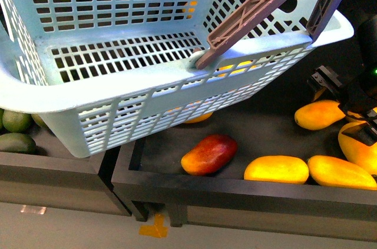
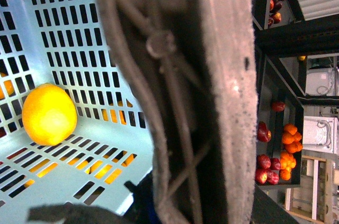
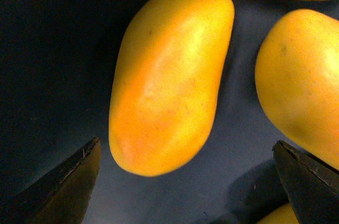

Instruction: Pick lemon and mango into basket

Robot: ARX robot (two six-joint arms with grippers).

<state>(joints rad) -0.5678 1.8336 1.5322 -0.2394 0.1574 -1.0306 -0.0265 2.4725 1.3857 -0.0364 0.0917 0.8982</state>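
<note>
Lemon [image 2: 49, 114] in basket [image 2: 79, 23], done; mango [image 3: 169, 75] not yet picked, my right tool [image 3: 185, 142] spread over it; left tool's state at handle [image 2: 228, 102] I cannot tell.

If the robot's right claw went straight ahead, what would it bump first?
Probably the long, smooth orange-yellow mango. It lies right ahead of the open right gripper, in line between its fingers. How far off it is, I cannot tell.

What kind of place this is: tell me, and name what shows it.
Probably a shop's fruit section, or a mock-up: mangoes lie in dark bins, a shopping basket hangs above, farther shelves hold red and orange fruit.
</note>
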